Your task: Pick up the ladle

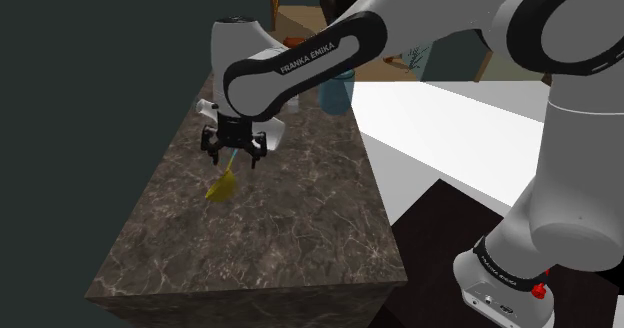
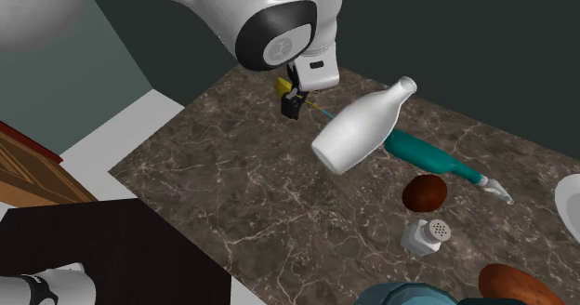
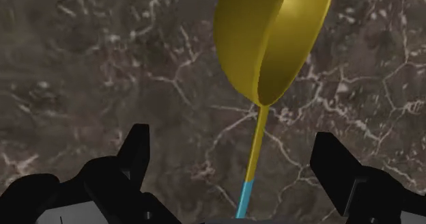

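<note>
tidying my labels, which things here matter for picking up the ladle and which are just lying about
For the job: yellow ladle, open end effector.
Lying about: white bottle, teal bottle, brown round object, white shaker.

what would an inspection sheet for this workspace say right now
surface: dark veined counter, carrying the ladle and the clutter
job's things: yellow ladle with a blue handle end, on the counter, not gripped
clutter: white bottle, teal bottle, brown round item, white shaker
tool: open, fingers either side of the ladle's handle, not touching it
cables: nothing seen
surroundings: dark wall, white floor
</note>
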You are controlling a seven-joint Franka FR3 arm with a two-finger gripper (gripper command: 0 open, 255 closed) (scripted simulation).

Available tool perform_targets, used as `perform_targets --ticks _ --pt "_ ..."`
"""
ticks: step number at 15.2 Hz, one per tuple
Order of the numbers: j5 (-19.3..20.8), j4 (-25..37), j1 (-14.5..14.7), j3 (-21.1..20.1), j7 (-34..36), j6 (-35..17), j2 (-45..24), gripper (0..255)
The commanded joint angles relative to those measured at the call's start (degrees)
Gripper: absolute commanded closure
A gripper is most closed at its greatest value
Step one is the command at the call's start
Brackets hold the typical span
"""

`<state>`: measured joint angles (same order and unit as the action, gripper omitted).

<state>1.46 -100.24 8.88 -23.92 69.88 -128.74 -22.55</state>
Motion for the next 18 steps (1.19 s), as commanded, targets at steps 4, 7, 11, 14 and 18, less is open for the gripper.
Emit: perform_targets --ticks 4,7,11,14,18 --pt "0.74 -1.01 0.47 0.44 0.50 -3.03 -2.03 0" --pt "0.97 -1.43 0.58 0.58 0.55 -4.01 -2.63 0" --pt "0.97 -1.37 0.60 0.58 0.56 -3.98 -2.65 255" --pt "0.98 -1.38 0.61 0.58 0.57 -3.99 -2.65 255" --pt "0.82 -1.17 0.51 0.49 0.52 -3.39 -2.24 255"
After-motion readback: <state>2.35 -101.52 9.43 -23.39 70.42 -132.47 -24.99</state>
